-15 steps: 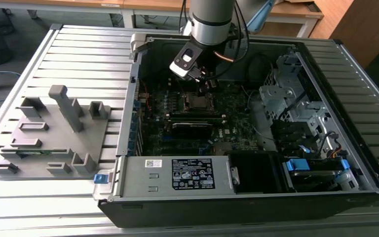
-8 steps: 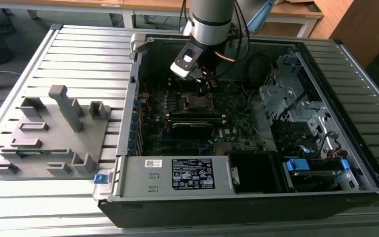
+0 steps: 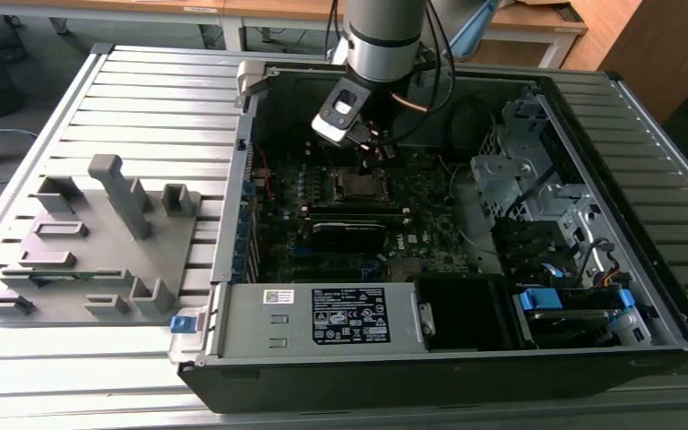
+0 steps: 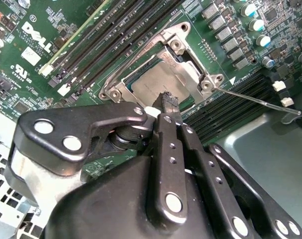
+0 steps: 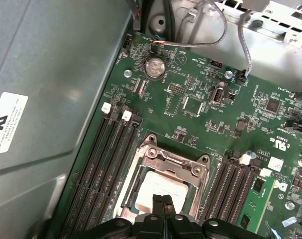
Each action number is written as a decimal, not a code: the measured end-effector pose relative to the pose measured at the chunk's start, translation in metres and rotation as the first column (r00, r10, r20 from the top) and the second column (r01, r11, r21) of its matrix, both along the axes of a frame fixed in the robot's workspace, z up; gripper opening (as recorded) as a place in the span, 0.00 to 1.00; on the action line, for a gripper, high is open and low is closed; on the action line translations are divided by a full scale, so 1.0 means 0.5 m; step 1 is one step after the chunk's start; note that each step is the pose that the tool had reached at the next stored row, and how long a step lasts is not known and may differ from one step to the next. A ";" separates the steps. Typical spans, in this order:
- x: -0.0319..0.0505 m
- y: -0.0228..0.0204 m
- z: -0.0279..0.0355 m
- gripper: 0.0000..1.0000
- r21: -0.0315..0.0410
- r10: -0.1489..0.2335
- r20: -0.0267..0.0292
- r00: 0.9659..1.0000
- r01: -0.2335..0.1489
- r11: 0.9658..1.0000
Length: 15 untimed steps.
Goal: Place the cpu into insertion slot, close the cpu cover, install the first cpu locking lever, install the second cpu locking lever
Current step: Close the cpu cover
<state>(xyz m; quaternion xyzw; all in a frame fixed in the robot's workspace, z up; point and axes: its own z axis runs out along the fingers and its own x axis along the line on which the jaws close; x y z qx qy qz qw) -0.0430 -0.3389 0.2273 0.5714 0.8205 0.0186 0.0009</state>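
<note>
Gripper (image 5: 163, 200) closed on nothing, tip just over the cpu (image 5: 158, 186). Seated flat directly beneath, inside the insertion slot (image 4: 187, 59), ringed by the cpu cover (image 5: 156, 158). Probably light, stiff, fragile underneath; best held by opposite edges. Further out, thin wire lever (image 4: 255, 98), seemingly unlatched.

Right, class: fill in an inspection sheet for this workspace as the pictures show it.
Surface: slatted metal table bearing an open computer case.
Job's things: cpu lies seated, framed by the cpu cover; a thin lever juts sideways.
Clutter: grey fixture tray.
Grippers: gripper, fingers shut, tips over the cpu's edge.
Cables: grey leads by the motherboard edge.
Surroundings: wooden desks.
</note>
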 end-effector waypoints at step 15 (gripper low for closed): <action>0.000 0.0000 0.000 0.11 0.000 0.034 0.000 0.999 -0.034 0.999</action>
